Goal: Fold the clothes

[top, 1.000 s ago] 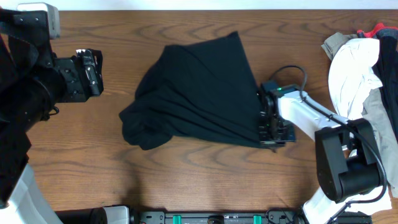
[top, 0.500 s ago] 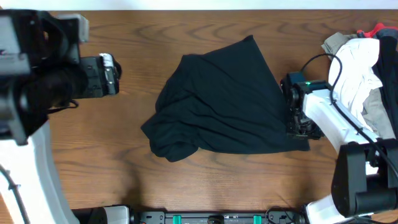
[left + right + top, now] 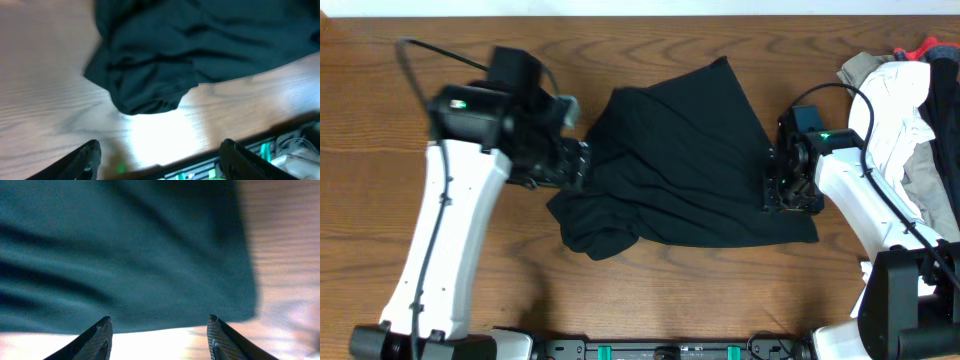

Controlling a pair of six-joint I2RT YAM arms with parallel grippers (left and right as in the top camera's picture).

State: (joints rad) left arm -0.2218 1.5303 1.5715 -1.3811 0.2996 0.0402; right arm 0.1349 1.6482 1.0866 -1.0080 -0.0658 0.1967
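Shirt [image 3: 680,165], black and rumpled, lies mid-worktop [image 3: 650,290] between both arms. Only the overhead view shows a heap of pale garments [image 3: 905,110] at the right edge. The wrist views show the jaws: left gripper [image 3: 160,160] spread over bare wood below a bunched fold; right gripper [image 3: 160,337] spread, cloth edge just ahead, nothing held.

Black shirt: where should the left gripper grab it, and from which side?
Take the bunched lump at the black shirt's near-left end, coming in from the left with the left gripper, which is open beside that edge. There the fabric is piled in thick folds standing off the table, so a pinch should likely hold; the middle lies flatter.
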